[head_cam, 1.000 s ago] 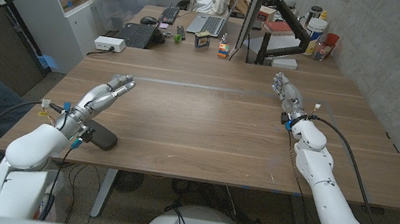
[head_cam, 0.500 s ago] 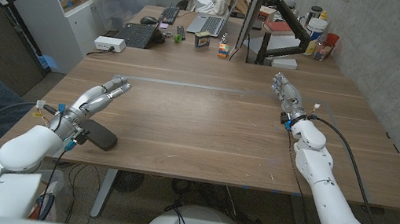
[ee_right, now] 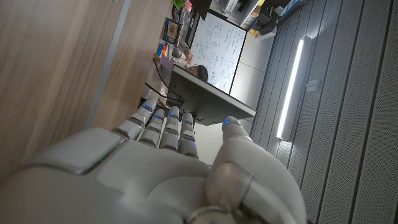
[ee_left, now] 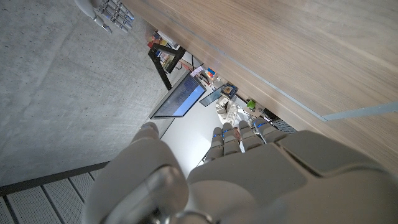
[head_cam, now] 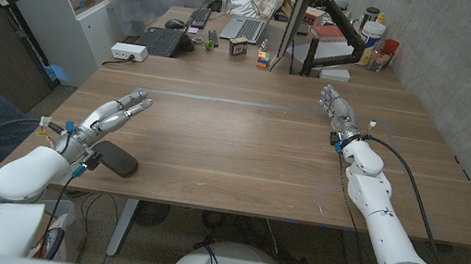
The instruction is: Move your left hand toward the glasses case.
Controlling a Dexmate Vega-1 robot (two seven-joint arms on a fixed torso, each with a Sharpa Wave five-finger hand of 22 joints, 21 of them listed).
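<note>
Reaching out over the wooden counter (head_cam: 243,143), the robot's left hand (head_cam: 115,114) holds nothing, its fingers (head_cam: 136,101) stretched nearly straight and slightly apart. The dark, oblong glasses case (head_cam: 114,160) lies near the counter's front edge, just beside the left wrist and behind the fingertips, so the hand points away from it. The likely trouble is that closing in calls for drawing the hand back and turning it, and the forearm or the loose cable at the wrist could nudge the case off the nearby edge. The right hand (head_cam: 336,109) waits well apart on the far right side of the counter, fingers extended, close together and empty. A black keyboard (head_cam: 163,42) sits at the far end.
</note>
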